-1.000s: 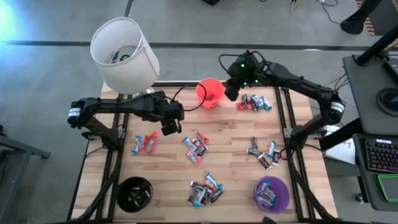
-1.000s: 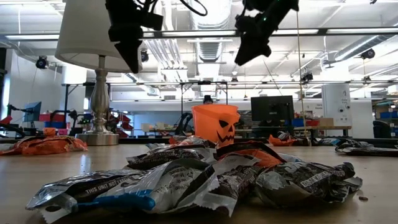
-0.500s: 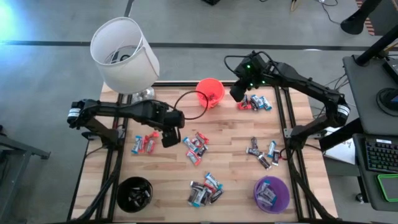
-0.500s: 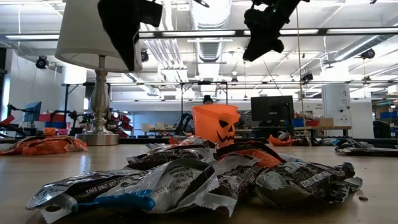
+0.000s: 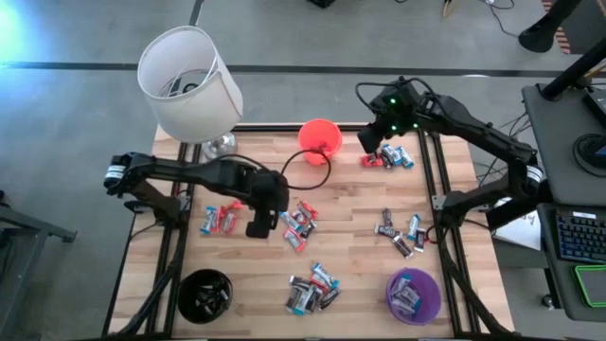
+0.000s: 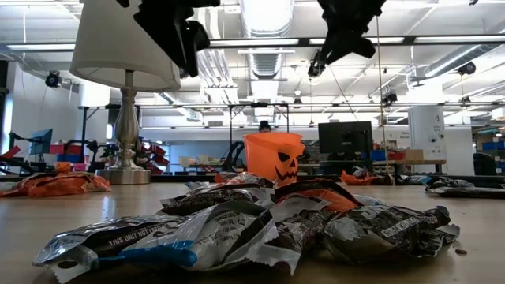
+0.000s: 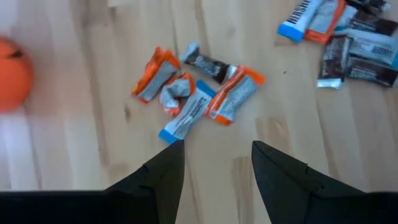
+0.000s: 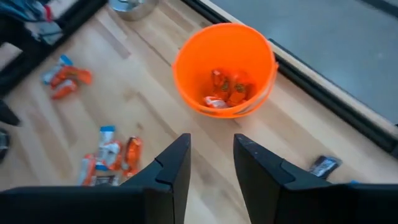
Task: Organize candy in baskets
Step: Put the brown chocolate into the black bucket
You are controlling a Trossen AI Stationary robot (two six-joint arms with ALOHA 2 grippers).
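Left gripper (image 7: 214,163) is hovering open and empty over my worktop (image 5: 360,232), candy (image 7: 199,87) lying just ahead, long axes mixed. Right gripper (image 8: 210,163), partly open, empty, is hanging beside the orange bucket (image 8: 225,68).

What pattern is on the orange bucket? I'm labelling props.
A black jack-o'-lantern face on the orange bucket, clearest in the low view.

place: my lab, open industrial hall | ceiling: exposed ducts, strip lights | background: benches, monitor (image 6: 346,136), other rigs on frames | my station: wooden table (image 5: 350,223) on concrete floor, keyboard (image 5: 579,234) on side desk
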